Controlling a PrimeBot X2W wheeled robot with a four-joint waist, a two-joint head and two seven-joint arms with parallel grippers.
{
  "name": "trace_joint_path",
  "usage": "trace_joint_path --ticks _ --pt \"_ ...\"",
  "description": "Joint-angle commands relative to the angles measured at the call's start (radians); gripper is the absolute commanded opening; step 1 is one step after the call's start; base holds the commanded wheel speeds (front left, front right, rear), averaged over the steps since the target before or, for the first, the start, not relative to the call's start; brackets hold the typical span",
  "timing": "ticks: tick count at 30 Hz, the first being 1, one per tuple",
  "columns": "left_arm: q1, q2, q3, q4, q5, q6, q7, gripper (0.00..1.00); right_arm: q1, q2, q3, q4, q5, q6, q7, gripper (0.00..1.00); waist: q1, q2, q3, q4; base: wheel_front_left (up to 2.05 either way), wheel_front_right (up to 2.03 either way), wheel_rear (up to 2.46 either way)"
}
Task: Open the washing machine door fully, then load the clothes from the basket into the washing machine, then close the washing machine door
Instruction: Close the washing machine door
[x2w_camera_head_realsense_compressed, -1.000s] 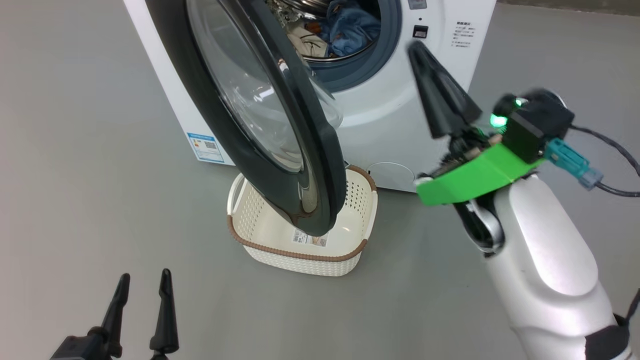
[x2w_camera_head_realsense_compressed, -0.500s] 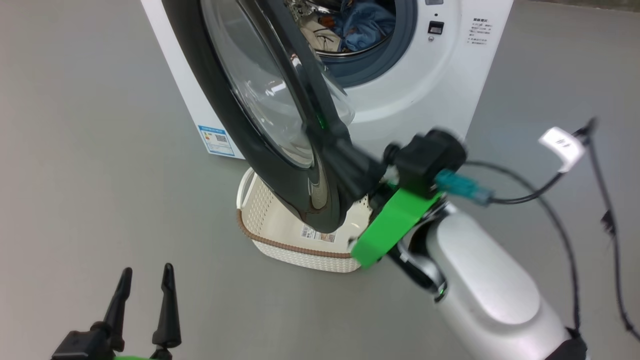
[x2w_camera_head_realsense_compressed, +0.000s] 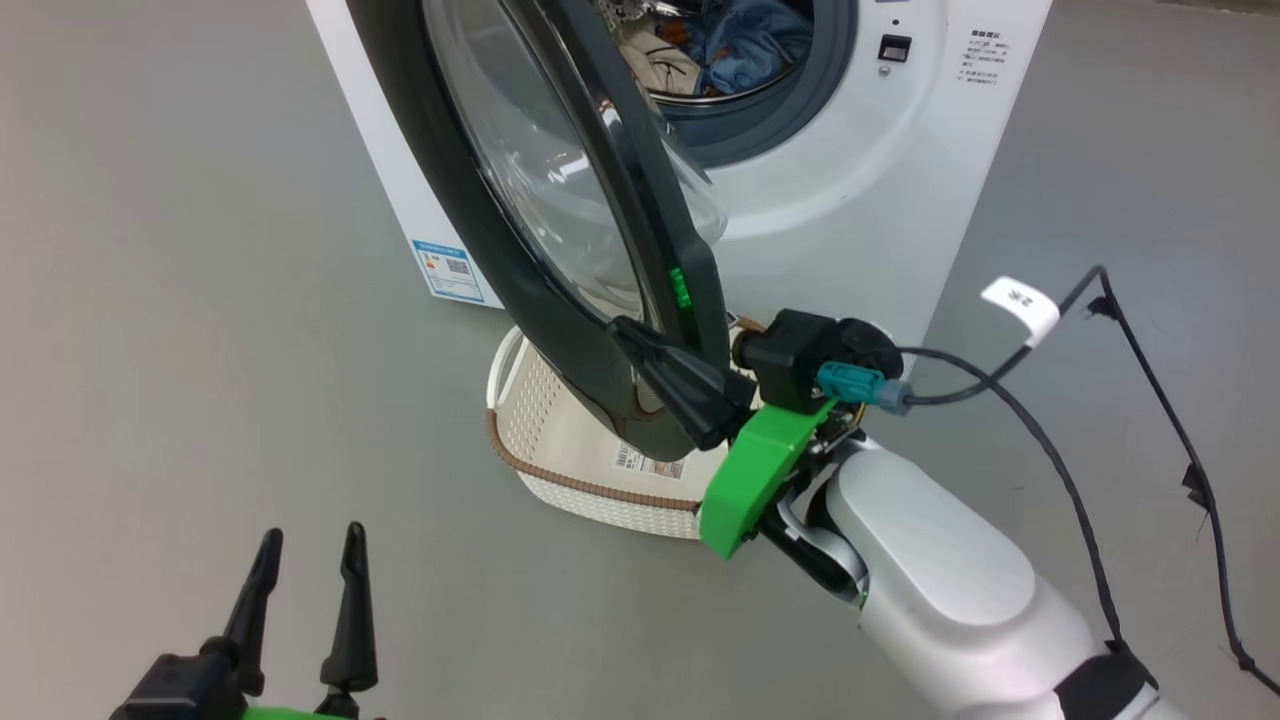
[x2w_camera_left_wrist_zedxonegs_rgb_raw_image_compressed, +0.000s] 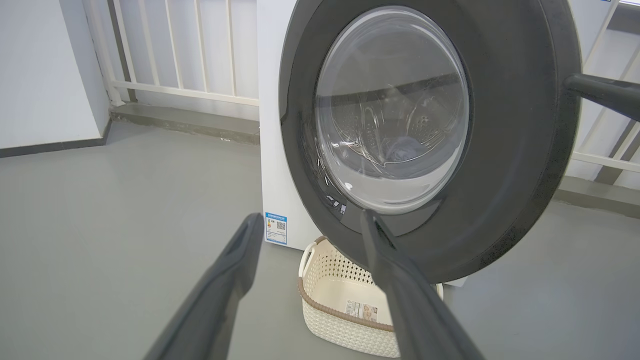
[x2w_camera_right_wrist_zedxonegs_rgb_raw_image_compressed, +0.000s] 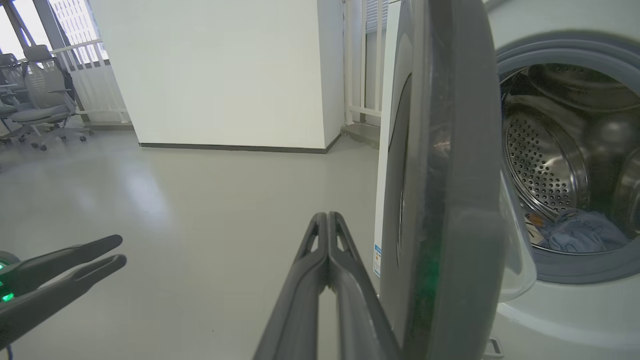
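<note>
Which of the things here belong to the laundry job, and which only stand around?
For the job: washing machine door, washing machine, clothes in the drum, basket, right hand (shut, beside the door), left hand (open).
Only standing around: office chair, white railing.

Right pincer pressed closed on an outstretched arm; left pincer parted, low, fingers upward.

Spread left hand faces the washing machine door, short of the basket.
</note>
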Motion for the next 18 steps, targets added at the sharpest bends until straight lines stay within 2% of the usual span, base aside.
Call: trace_joint_path --ticks 1,10,18 --pt "-0.04 0.013 0.031 -0.016 0.006 -0.004 -0.012 1.0 -0.031 0.024 0.015 -0.003 0.025 0.002 -0.012 0.0 0.0 0.0 0.0 0.001 0.0 0.0 0.0" --pt "-0.044 0.014 0.027 -0.012 0.006 -0.005 -0.013 1.0 -0.1 0.024 0.025 0.119 0.056 0.002 -0.053 0.0 0.0 0.0 0.003 0.002 0.0 0.0 0.0" --pt "-0.052 0.013 0.029 -0.013 0.003 -0.004 -0.014 1.0 -0.143 0.024 0.024 0.178 0.071 0.002 -0.077 0.0 0.0 0.0 0.024 -0.009 0.0 0.0 0.0"
